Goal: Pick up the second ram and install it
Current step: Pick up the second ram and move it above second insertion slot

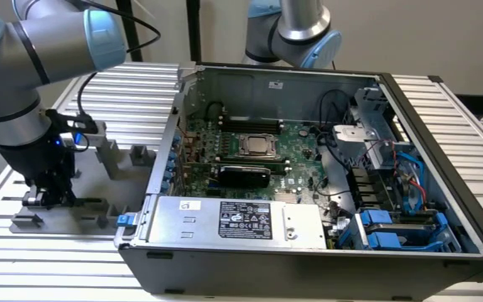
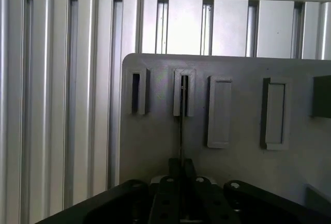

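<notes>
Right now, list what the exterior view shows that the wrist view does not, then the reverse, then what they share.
Exterior view: the open computer case with its motherboard, silver processor and power supply, plus the arm reaching down at the exterior view's left of the case.
Wrist view: the second ram, edge-on as a thin dark line, running from a slotted block to the gripper; a neighbouring slotted block looks empty.
Both: the gray fixture plate on the slatted aluminium table, with the gripper low over it.
</notes>
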